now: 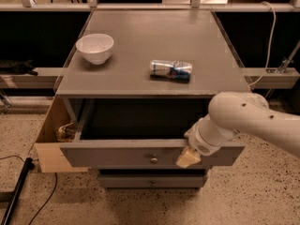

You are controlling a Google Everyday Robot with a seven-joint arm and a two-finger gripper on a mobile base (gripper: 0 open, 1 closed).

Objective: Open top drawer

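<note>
The top drawer (117, 156) of the grey cabinet stands pulled out toward me, its dark inside showing under the cabinet top (150, 36). Its small round brass knob (153, 160) sits at the centre of the front. My gripper (188, 156) is at the top edge of the drawer front, just right of the knob, with its cream tip hanging over the front face. The white arm (248, 118) reaches in from the right and hides the drawer's right inner corner.
A white bowl (95, 47) and a lying can (171, 70) rest on the cabinet top. A narrower grey drawer (150, 181) sits shut below. A cardboard box (49, 149) stands against the cabinet's left side. A black pole (14, 196) lies on the speckled floor at the left.
</note>
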